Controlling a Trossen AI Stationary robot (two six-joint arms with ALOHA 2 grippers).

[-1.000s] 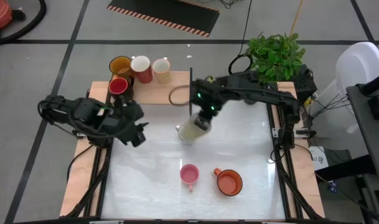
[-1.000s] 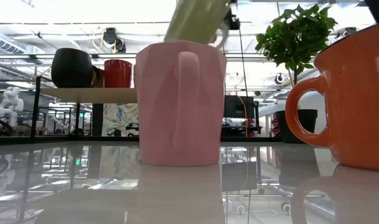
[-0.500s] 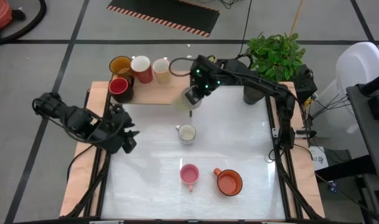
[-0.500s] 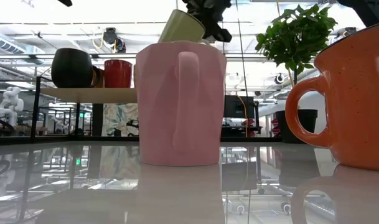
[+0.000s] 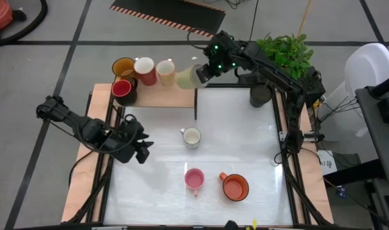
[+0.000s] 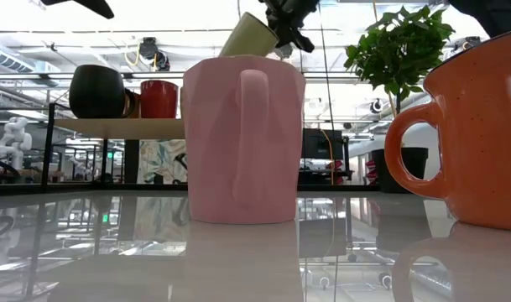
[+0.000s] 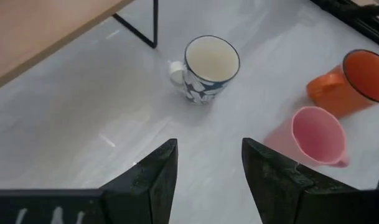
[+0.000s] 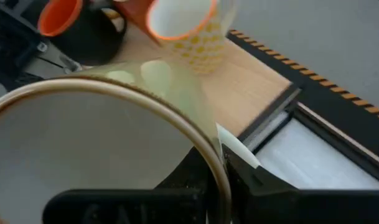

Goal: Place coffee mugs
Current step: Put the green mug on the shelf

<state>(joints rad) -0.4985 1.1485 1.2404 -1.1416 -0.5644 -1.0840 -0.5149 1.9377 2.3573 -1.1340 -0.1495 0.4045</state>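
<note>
right gripper (image 5: 205,71) gripping cream mug (image 5: 187,77) (tilted), apparently airborne

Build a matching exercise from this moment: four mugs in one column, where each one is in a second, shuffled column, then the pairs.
Things:
1. pale green mug
2. pink mug
3. red mug
4. white patterned mug

Places:
A. on the wooden shelf, among other mugs
B. alone mid-table, ahead of the left pincer
C. held tilted in the right pincer above the shelf's edge
D. on the white table beside the orange mug

Pairs: 1-C, 2-D, 3-A, 4-B
</note>
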